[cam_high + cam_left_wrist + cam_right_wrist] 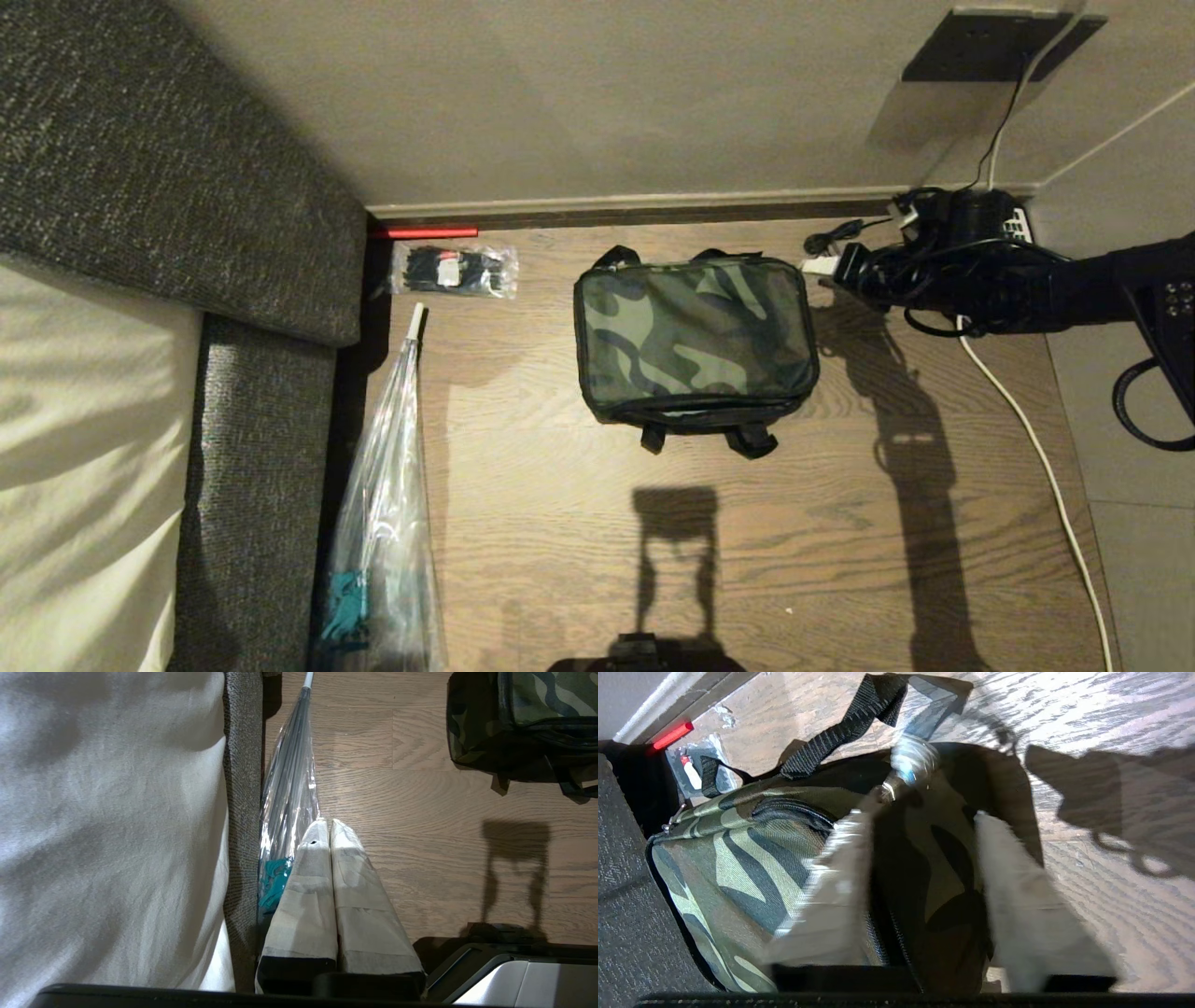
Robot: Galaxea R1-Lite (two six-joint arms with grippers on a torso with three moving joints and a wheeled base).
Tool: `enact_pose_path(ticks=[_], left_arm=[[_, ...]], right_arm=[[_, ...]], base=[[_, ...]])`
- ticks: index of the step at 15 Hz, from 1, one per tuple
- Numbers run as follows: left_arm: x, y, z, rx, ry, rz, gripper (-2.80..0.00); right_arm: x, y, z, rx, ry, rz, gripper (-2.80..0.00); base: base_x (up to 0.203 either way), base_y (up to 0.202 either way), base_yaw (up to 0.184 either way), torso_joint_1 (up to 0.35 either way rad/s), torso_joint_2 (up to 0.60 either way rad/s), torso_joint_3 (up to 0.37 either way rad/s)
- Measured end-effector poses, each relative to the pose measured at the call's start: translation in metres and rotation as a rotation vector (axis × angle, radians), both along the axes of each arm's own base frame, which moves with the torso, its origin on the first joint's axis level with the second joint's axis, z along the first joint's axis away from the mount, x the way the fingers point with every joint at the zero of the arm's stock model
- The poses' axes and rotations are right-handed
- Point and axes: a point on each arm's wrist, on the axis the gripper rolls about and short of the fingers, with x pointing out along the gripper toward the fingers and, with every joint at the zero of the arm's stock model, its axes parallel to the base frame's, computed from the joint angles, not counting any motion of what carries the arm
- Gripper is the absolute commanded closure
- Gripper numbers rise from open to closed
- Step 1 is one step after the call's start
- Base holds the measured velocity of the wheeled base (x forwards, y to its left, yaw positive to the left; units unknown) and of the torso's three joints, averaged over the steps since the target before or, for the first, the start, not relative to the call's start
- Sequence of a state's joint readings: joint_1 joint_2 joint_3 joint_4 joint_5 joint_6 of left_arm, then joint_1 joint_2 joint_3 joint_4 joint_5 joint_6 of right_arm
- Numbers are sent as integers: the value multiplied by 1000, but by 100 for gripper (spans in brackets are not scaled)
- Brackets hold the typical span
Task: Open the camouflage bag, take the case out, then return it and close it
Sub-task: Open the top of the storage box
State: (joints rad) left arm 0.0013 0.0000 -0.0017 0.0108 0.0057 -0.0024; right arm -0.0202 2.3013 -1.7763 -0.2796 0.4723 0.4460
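Observation:
The camouflage bag (695, 336) sits zipped shut on the wooden floor, its black straps lying at its near and far sides. My right gripper (826, 266) reaches in from the right to the bag's far right corner. In the right wrist view it (919, 816) stands open over that corner of the bag (738, 858), nothing between its fingers. The light blue zipper pull (911, 760) lies just beyond the fingertips. The case is out of view. My left gripper (330, 823) hangs parked and shut, low beside the sofa, the bag (528, 714) far from it.
A grey sofa (140, 187) with a pale cushion fills the left. A wrapped umbrella (392, 504) lies along it, a plastic packet of black parts (455, 269) and a red stick (425, 231) near the wall. A white cable (1036, 448) and a black device (980, 215) are at the right.

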Motion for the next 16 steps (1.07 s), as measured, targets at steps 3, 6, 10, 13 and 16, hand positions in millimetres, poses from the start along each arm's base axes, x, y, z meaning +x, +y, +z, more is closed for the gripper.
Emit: enact_pose_path(ticks=[3, 6, 10, 13, 16], left_arm=[[0, 0, 0, 0, 0, 0, 0], [0, 0, 0, 0, 0, -1, 0], [0, 0, 0, 0, 1, -1, 0], [0, 0, 0, -1, 0, 0, 0], [0, 0, 0, 0, 0, -1, 0]], right_arm=[[-6, -4, -10, -18, 36, 5, -280], [-19, -7, -20, -45, 77, 24, -280], [-30, -7, -15, -43, 86, 36, -280], [-36, -6, -5, -12, 88, 91, -280], [-53, -6, 11, 83, 171, 211, -280]], base=[[0, 0, 0, 0, 0, 0], [0, 0, 0, 0, 0, 0], [0, 0, 0, 0, 0, 0], [0, 0, 0, 0, 0, 0], [0, 0, 0, 0, 0, 0]])
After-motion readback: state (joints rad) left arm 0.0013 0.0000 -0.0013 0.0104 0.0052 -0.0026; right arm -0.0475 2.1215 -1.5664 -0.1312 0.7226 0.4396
